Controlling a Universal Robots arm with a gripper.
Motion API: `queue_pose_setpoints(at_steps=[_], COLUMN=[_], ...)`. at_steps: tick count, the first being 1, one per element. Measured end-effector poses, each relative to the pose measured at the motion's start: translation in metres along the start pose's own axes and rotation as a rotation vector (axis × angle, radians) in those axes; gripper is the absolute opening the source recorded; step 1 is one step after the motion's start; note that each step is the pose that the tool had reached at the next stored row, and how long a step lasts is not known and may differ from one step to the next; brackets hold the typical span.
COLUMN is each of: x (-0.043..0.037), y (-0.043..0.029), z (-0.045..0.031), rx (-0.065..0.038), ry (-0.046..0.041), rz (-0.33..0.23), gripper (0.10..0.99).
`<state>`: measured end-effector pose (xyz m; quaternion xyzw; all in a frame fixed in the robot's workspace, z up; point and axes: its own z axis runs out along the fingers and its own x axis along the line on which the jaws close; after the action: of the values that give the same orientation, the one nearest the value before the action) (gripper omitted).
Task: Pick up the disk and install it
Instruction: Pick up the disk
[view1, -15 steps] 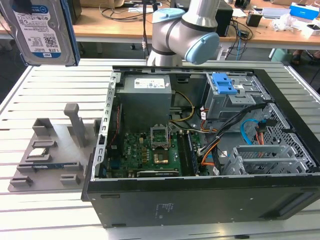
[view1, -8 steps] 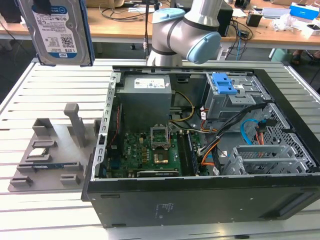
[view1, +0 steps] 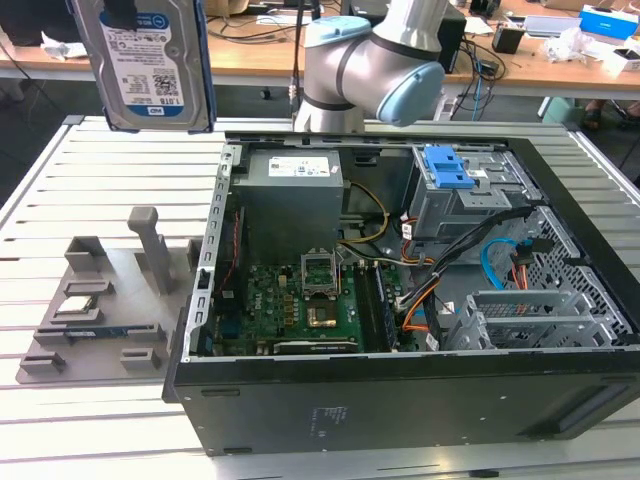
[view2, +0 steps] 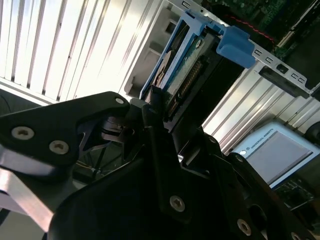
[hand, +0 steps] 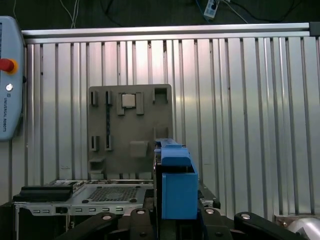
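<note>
Second wrist view — disk (view2: 180, 65) between jaws

Printed label (view1: 155, 85) on the disk (view1: 145, 65); sticker (view1: 295, 165) on grey box (view1: 293, 210).

Airborne disk (view1: 150, 65) (open case (view1: 400, 410) alongside)

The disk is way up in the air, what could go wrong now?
It could slip: the gripper pinches the disk by one end, high above the slatted table, so a fall might be hard. Carried into the open computer case, it might bump the case wall or snag the loose cables inside.
</note>
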<state>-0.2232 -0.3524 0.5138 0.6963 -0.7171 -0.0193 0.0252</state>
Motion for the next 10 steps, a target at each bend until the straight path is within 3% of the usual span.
queue_pose_setpoints(at_steps=[10], x=[-0.0011], y=[-0.036], z=[-0.0023], rx=[-0.004], ry=[0.0001], rz=[0.0], gripper=[0.361])
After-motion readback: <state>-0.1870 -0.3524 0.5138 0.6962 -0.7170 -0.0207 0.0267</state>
